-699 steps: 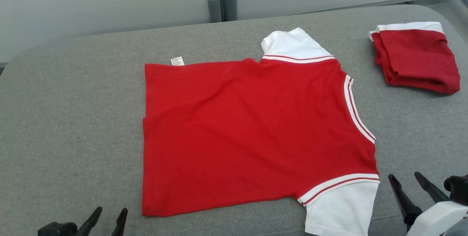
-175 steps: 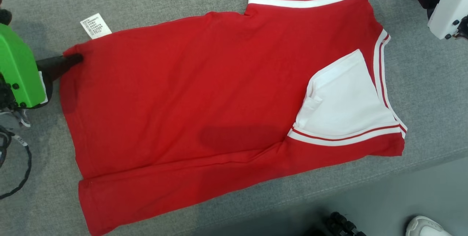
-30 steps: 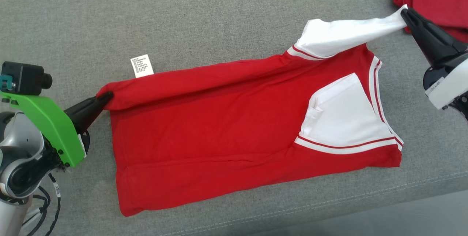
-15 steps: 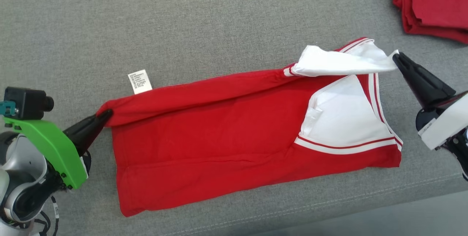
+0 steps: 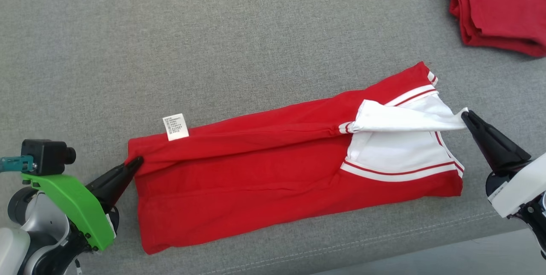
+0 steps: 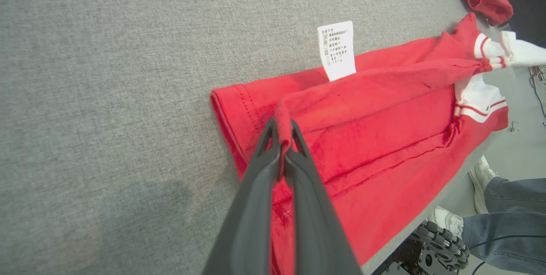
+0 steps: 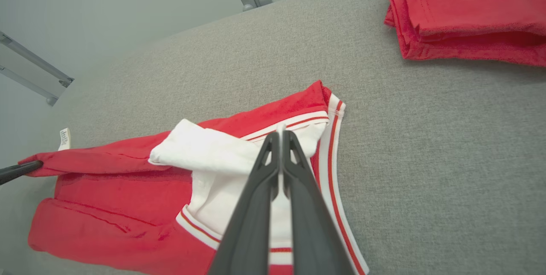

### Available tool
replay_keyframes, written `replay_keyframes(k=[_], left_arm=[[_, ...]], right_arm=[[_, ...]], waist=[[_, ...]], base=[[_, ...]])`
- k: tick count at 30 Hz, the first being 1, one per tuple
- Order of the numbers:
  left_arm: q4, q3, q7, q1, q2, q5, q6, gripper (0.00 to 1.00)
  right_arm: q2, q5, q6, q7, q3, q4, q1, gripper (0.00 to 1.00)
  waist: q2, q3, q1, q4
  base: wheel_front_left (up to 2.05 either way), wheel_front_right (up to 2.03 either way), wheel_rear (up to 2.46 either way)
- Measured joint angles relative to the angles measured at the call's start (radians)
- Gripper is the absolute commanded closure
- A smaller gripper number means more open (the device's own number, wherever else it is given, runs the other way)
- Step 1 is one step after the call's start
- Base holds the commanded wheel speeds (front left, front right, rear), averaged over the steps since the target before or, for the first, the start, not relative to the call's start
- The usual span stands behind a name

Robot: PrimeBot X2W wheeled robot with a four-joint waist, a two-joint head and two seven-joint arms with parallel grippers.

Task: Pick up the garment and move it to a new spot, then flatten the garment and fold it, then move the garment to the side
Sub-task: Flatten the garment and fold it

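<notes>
- A red short-sleeved garment (image 5: 264,181) with white sleeves lies lengthwise on a grey fabric-covered surface (image 5: 213,53). It sits in the lower middle of the head view, with its near long edge close to the surface's front edge.
- The near long side of the garment is folded flat over the body. The far long side is lifted off the body as a loose red roll that runs from one gripper to the other.
- The left gripper (image 5: 136,163), carried on a bright green mount, is at the hem end of the garment at the lower left. Its two dark fingers are clenched on a pinch of red hem cloth, which shows between the tips in the left wrist view.
- The right gripper (image 5: 465,116) is at the collar end, on the right. Its fingers are pressed together on the tip of a white sleeve (image 5: 401,119), held stretched out above the other white sleeve, which lies folded on the red body.
- A white care label (image 5: 175,127) with small print lies at the garment's far edge, near the hem end.
- A second red garment, folded into a stack (image 5: 499,10), lies at the upper right corner of the head view, well apart from the first.
- In the left wrist view, a person's leg in blue jeans (image 6: 507,206) and a white shoe (image 6: 480,177) are on the floor beyond the surface's edge.
</notes>
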Motion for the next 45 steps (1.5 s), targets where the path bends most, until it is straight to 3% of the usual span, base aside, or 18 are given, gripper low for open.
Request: replay_keyframes(k=[23,24,27,29,30,31,32,45], left_arm=[[-0.004,-0.017,-0.037,0.053,-0.002,0.034,0.0,0.98],[-0.004,-0.02,-0.037,0.053,-0.003,0.039,0.0,0.8],[-0.003,-0.027,-0.037,0.054,-0.004,0.045,0.0,0.55],[-0.001,-0.029,-0.037,0.055,-0.003,0.05,0.0,0.42],[0.0,-0.029,-0.037,0.055,-0.003,0.051,0.0,0.25],[0.001,-0.029,-0.038,0.055,-0.003,0.051,0.0,0.07],[0.004,-0.029,-0.044,0.055,-0.003,0.051,0.0,0.0],[0.005,-0.061,-0.034,0.084,0.007,0.086,0.002,0.0]], right_arm=[[-0.012,-0.013,-0.018,-0.009,0.032,0.004,0.116,1.0],[-0.012,-0.014,-0.018,-0.009,0.034,0.006,0.116,1.0],[-0.013,-0.014,-0.018,-0.008,0.041,0.013,0.117,1.0],[-0.013,-0.021,-0.018,-0.008,0.044,0.018,0.117,0.79],[-0.015,-0.026,-0.018,-0.008,0.047,0.021,0.117,0.62],[-0.017,-0.031,-0.018,-0.007,0.05,0.024,0.117,0.29],[-0.02,-0.035,-0.018,-0.007,0.055,0.028,0.117,0.0],[-0.015,-0.045,-0.018,0.005,0.076,0.068,0.117,0.0]], waist=[[0.0,0.008,0.0,0.014],[0.0,0.008,0.0,0.015],[0.0,0.01,0.0,0.017],[0.0,0.011,0.0,0.02],[0.0,0.011,0.0,0.021],[0.0,0.011,0.0,0.021],[0.0,0.01,0.0,0.022],[0.0,-0.009,0.0001,0.024]], base=[[0.0,0.0,0.0],[0.0,0.0,0.0],[0.0,0.0,0.0],[0.0,0.0,0.0],[0.0,0.0,0.0],[0.0,0.0,0.0],[0.0,0.0,0.0],[0.0,0.0,0.0]])
